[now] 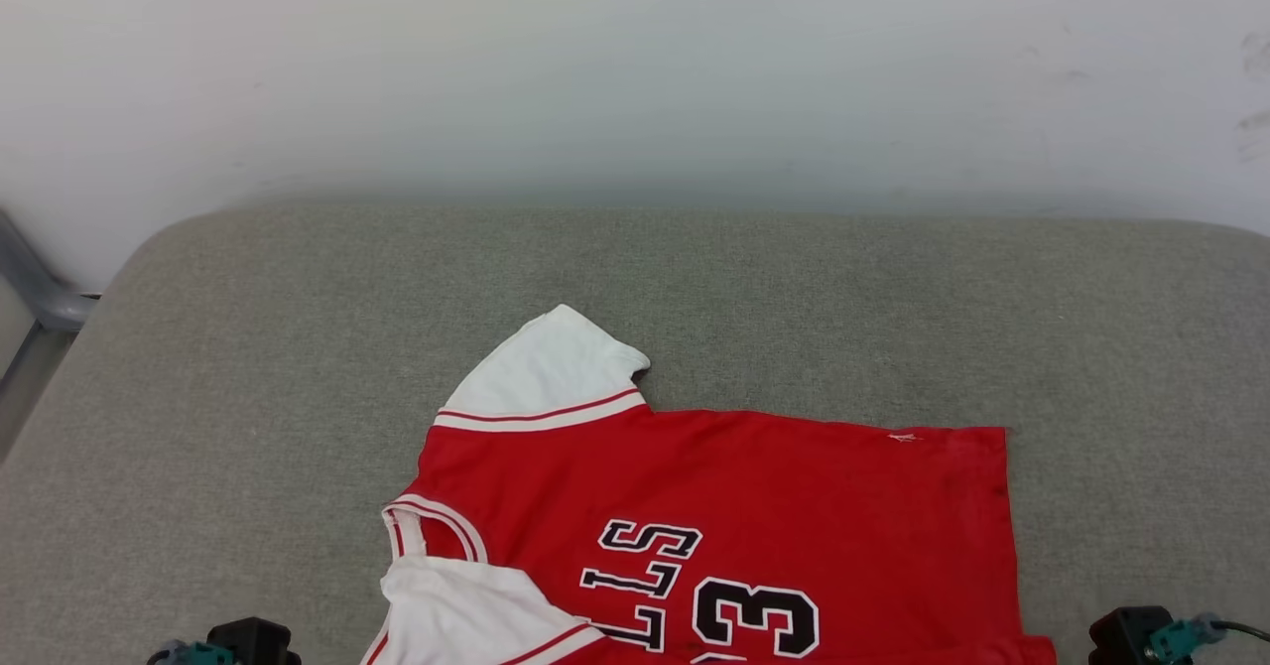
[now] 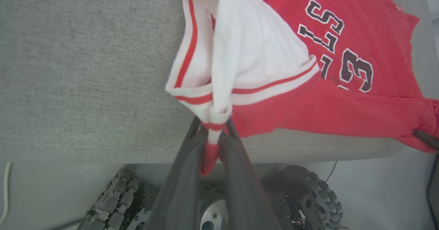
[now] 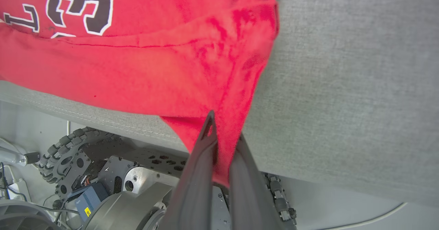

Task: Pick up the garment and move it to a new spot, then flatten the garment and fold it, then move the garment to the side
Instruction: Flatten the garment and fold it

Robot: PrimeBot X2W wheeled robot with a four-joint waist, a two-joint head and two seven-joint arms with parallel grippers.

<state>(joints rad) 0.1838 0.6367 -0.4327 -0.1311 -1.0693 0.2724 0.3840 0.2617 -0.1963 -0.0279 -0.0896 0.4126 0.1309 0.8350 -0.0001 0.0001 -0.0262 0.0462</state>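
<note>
The garment [image 1: 754, 506] lies on the grey padded surface [image 1: 248, 347], its near corners held up. We see the left gripper [image 2: 212, 127] clamped on striped trim and the right gripper [image 3: 224, 130] clamped on a red corner. The head view cuts off the lettering.

We see a counter [image 1: 248, 367] covered in grey woven fabric, its far corners rounded and a stitched seam [image 2: 85, 139] running along its near edge. Behind it stands a plain white wall [image 1: 635, 69], softly and evenly lit, with a few faint scuffs [image 1: 1252, 99] at the far right. A grey metal tube [image 1: 35, 293] bends down at the counter's left end. Below the near edge we find a pale floor [image 2: 377, 195], where a white cable [image 2: 5, 192] lies.
</note>
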